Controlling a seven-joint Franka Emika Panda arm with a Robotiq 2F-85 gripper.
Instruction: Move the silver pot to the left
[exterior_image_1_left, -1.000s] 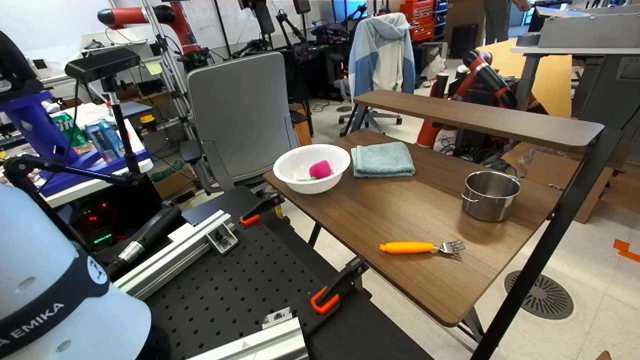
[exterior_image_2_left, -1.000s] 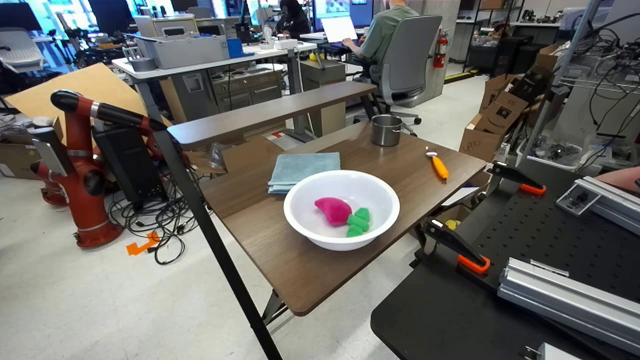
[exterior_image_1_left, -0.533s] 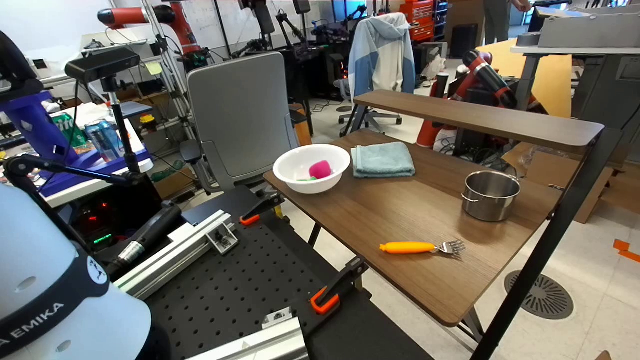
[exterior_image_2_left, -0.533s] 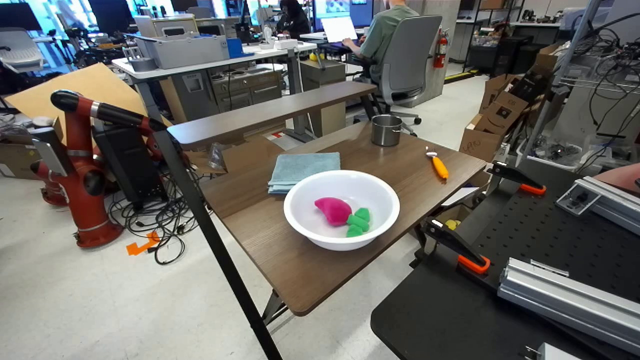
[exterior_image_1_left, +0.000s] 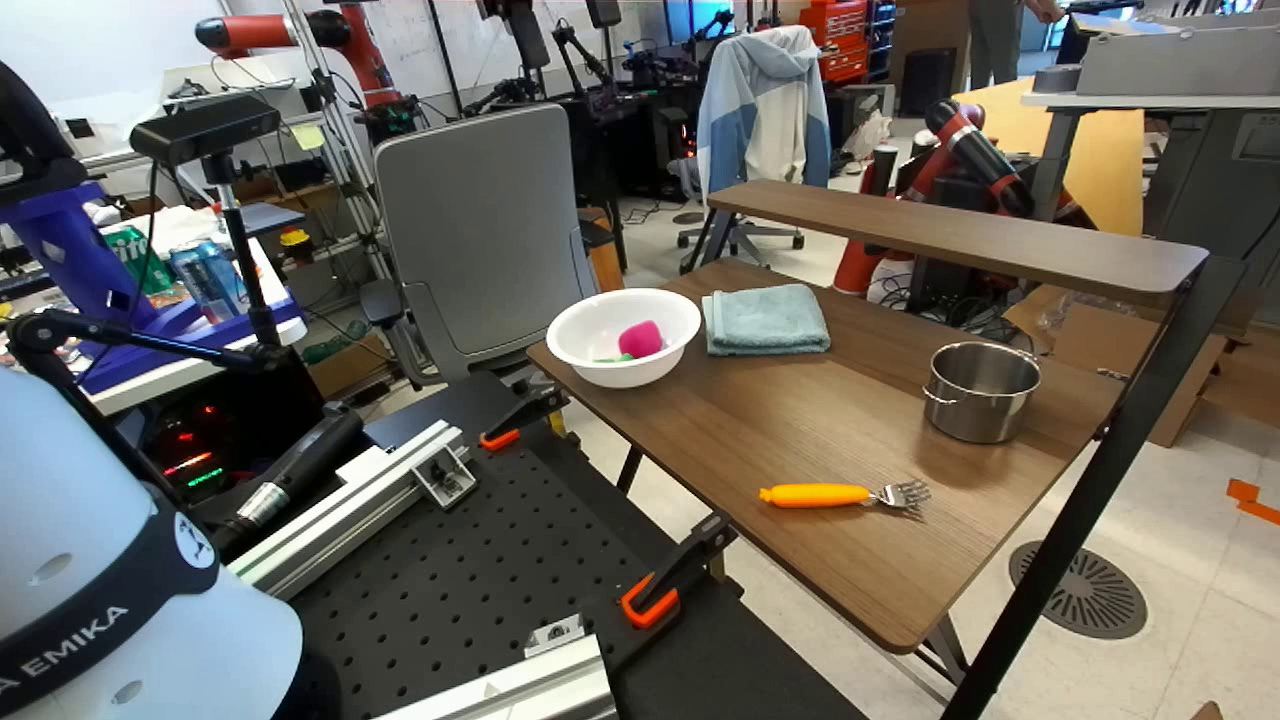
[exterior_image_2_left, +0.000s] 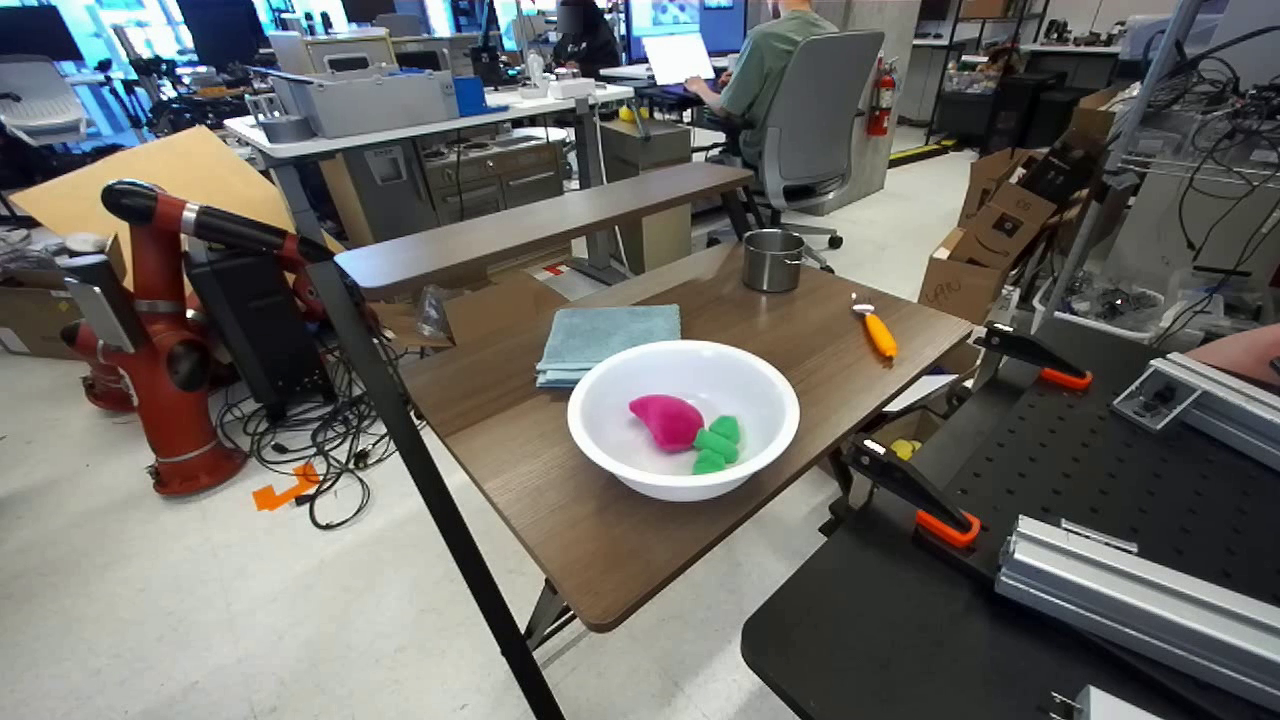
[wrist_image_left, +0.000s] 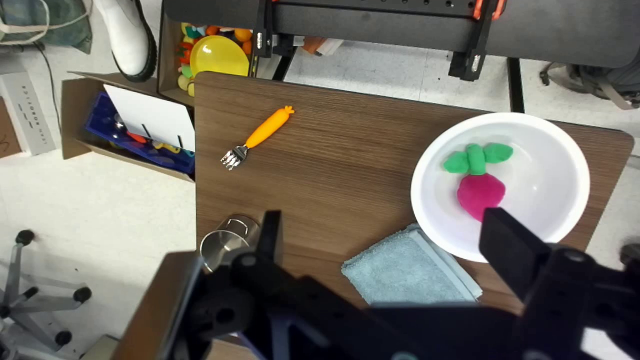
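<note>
The silver pot is a shiny metal cylinder with small side handles. It stands upright on the brown table, near one end, and also shows in an exterior view. In the wrist view the pot is at the lower left, partly hidden behind the left finger. My gripper is open with nothing between its fingers. It is above the table, with the blue-grey towel below and between the fingers. The gripper shows only at the top edge of one exterior view.
A white bowl holds a pink and green toy. The folded towel lies beside it. An orange-handled fork lies near the pot. A raised shelf runs along one long table side. Black clamps edge the neighbouring black table.
</note>
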